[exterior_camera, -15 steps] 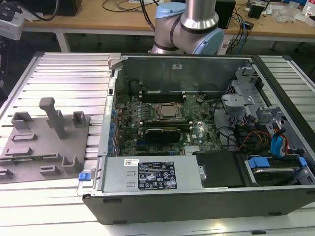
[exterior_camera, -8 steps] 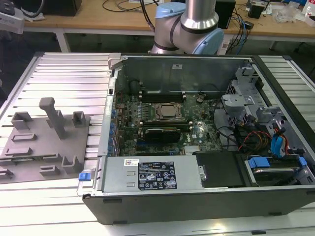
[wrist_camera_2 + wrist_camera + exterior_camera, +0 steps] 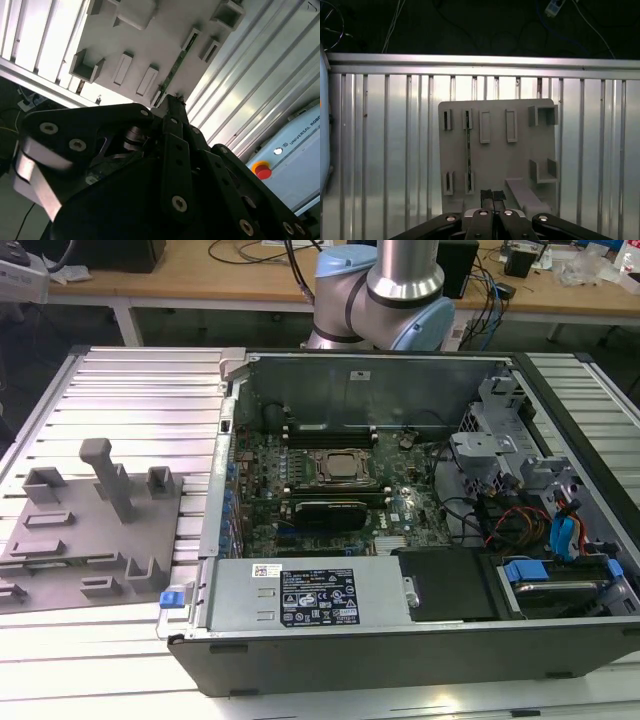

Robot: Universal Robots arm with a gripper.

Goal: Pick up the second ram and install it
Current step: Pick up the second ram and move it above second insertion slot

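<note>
Your ram [image 3: 468,150] stands on edge in the grey holder [image 3: 520,155], each end seated in a narrow slot. In the second wrist view it shows as a thin green strip [image 3: 175,67] running across the holder [image 3: 150,45]. The pair of slots just beside it holds nothing, and the two wider rectangular pockets on its other side are likewise bare.

Your hand [image 3: 492,194] hangs over the holder's edge with its two black fingertips pressed together and nothing between them. It is high above the ram, well apart from it. In the second wrist view you see the same closed tips [image 3: 172,100] in line with the stick's near end.

The holder lies flat on the ribbed metal table [image 3: 385,150]. In the exterior view you find the holder [image 3: 100,550] on the table [image 3: 140,390] at the exterior view's left, just beside the open computer case [image 3: 400,650]. Inside the case the board [image 3: 400,530] lies face up with the CPU socket [image 3: 335,468] near its middle, and a power supply [image 3: 310,595] runs along the near wall. The arm [image 3: 390,280] rises behind the case. In the second wrist view a red button [image 3: 262,170] sits on a pale box past the table's edge.
</note>
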